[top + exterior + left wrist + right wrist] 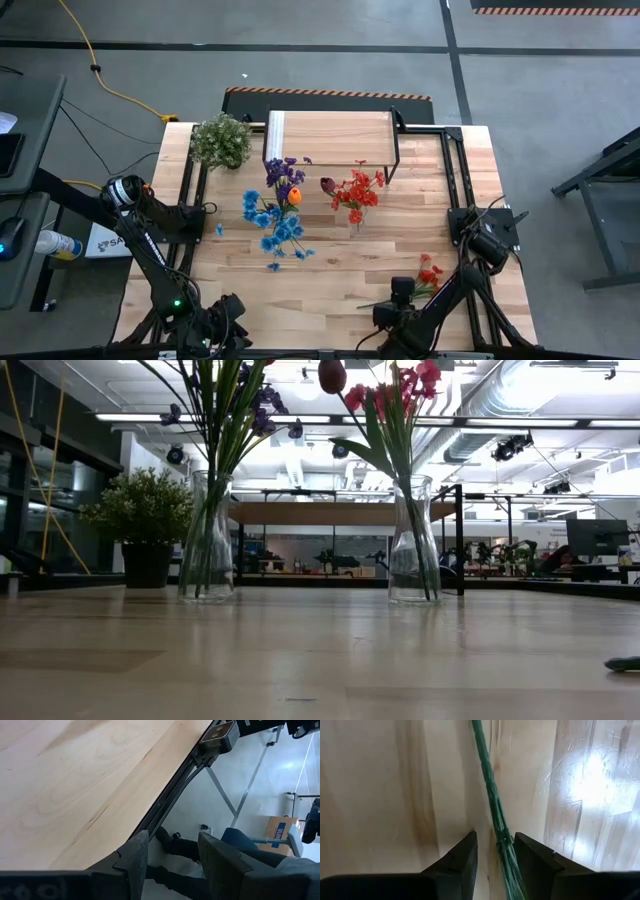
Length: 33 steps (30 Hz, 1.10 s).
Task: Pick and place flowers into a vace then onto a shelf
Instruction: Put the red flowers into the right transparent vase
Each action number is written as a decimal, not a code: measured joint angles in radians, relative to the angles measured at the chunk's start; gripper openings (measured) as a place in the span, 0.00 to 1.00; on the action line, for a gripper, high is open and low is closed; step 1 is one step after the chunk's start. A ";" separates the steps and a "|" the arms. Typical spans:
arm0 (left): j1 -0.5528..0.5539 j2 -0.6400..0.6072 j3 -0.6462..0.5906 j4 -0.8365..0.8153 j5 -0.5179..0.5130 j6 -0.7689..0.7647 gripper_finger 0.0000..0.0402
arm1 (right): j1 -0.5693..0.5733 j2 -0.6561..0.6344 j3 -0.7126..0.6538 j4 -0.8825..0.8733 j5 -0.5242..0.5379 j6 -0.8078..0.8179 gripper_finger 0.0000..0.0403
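Two clear glass vases stand mid-table. The left vase (208,540) holds blue, purple and orange flowers (278,205). The right vase (414,545) holds red and maroon flowers (355,192). One more red flower (430,270) lies flat on the table at the near right, and its green stem (492,795) runs between the fingers of my right gripper (495,836). That gripper is open, with a finger on each side of the stem and a gap only to the left one. My left gripper (172,855) is open with nothing in it over the table's near edge. The shelf (330,135) stands at the far edge.
A bushy potted plant (221,140) stands at the far left, beside the shelf. Black frame rails (452,170) run along the table's sides. Bare wood (330,270) lies between the vases and the near edge.
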 joint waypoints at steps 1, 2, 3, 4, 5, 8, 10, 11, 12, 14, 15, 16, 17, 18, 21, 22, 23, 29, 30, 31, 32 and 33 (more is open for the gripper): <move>0.000 0.000 0.000 0.000 0.000 0.000 0.52 | -0.001 0.000 0.000 0.000 0.001 -0.001 0.30; 0.000 0.000 0.000 0.000 0.000 0.000 0.52 | -0.001 0.000 -0.002 0.003 0.002 -0.002 0.30; 0.000 0.000 0.000 0.000 0.000 0.001 0.52 | -0.001 -0.001 -0.009 0.008 0.002 0.000 0.30; 0.000 0.000 0.000 0.000 -0.001 0.001 0.52 | -0.001 -0.003 -0.018 0.012 0.002 0.002 0.30; 0.000 0.000 0.000 0.000 -0.001 0.001 0.52 | -0.001 -0.005 -0.030 0.019 -0.001 0.005 0.30; 0.000 0.000 0.000 0.000 -0.001 0.001 0.52 | -0.006 -0.010 -0.077 0.050 -0.024 0.015 0.30; 0.000 0.000 0.000 0.003 -0.001 0.001 0.52 | -0.010 -0.009 -0.092 0.039 -0.027 0.023 0.30; 0.000 0.000 0.000 0.004 -0.001 0.000 0.52 | -0.012 -0.008 -0.096 0.031 -0.025 0.023 0.30; 0.000 0.000 0.000 0.003 -0.001 0.000 0.52 | -0.013 -0.008 -0.096 0.029 -0.020 0.023 0.30; 0.000 0.000 0.000 0.004 -0.001 0.000 0.52 | -0.020 -0.007 -0.096 0.030 -0.018 0.023 0.30; 0.000 0.000 0.000 0.004 -0.001 0.000 0.52 | -0.024 -0.007 -0.096 0.031 -0.022 0.023 0.30; 0.000 0.000 0.000 0.005 -0.001 0.000 0.52 | -0.027 -0.007 -0.096 0.033 -0.025 0.023 0.30; 0.000 0.000 0.000 0.006 -0.001 0.000 0.52 | -0.030 -0.007 -0.096 0.035 -0.028 0.022 0.30; 0.000 0.000 0.000 0.008 -0.002 0.000 0.52 | -0.032 -0.007 -0.096 0.038 -0.028 0.022 0.30; 0.000 0.000 0.000 0.012 -0.002 -0.001 0.52 | -0.037 -0.006 -0.097 0.042 -0.028 0.016 0.30; 0.000 0.000 0.000 0.013 -0.002 -0.001 0.52 | -0.037 -0.006 -0.097 0.046 -0.029 0.005 0.30; 0.000 0.000 0.000 0.017 -0.002 -0.001 0.52 | -0.038 -0.006 -0.097 0.051 -0.029 -0.003 0.30; 0.000 0.000 0.000 0.028 -0.003 -0.001 0.52 | -0.039 -0.005 -0.098 0.076 -0.043 -0.022 0.23; 0.000 0.000 0.000 0.028 -0.003 -0.001 0.52 | -0.039 -0.004 -0.098 0.079 -0.045 -0.022 0.21; 0.000 0.000 0.000 0.028 -0.003 -0.001 0.52 | -0.039 -0.004 -0.098 0.082 -0.048 -0.022 0.17; 0.000 0.000 0.000 0.028 -0.003 -0.001 0.52 | -0.039 -0.004 -0.098 0.086 -0.052 -0.022 0.14; 0.000 0.000 0.000 0.028 -0.003 -0.001 0.52 | -0.039 -0.004 -0.098 0.088 -0.054 -0.021 0.11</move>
